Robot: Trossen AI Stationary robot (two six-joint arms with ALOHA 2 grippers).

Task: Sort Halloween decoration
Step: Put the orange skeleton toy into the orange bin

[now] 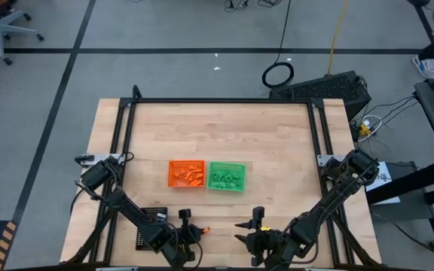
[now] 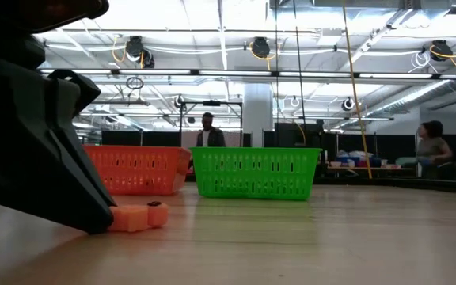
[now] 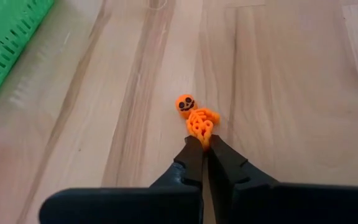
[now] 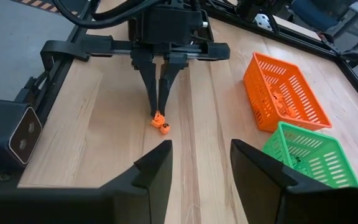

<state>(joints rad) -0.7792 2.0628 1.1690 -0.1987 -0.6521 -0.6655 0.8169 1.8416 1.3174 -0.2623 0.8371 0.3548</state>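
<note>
Overhead, a wooden table [image 1: 277, 150] with two small square baskets side by side at its middle: an orange basket [image 1: 186, 174] and, touching it, a green basket [image 1: 226, 176], each holding tiny trinkets of its own colour.

Near the table's front edge, the left gripper [image 3: 203, 142] lowered to the wood, fingers pressed together and pinching the lower end of a tiny orange skeleton figure [image 3: 196, 114]. Figure lying flat on the table, round grinning head pointing away from the fingertips, ribbed body caught between them. Orange basket and green basket well beyond the fingertips, farther across the table.

At table level, the orange figure [image 2: 137, 215] resting on the wood against the dark fingertip, baskets behind it, two people far off in the room.

Right gripper [image 4: 201, 155] close by, facing the left one across a short stretch of bare wood, fingers spread apart and holding nothing, the orange figure [image 4: 160, 121] lying between the two grippers.
</note>
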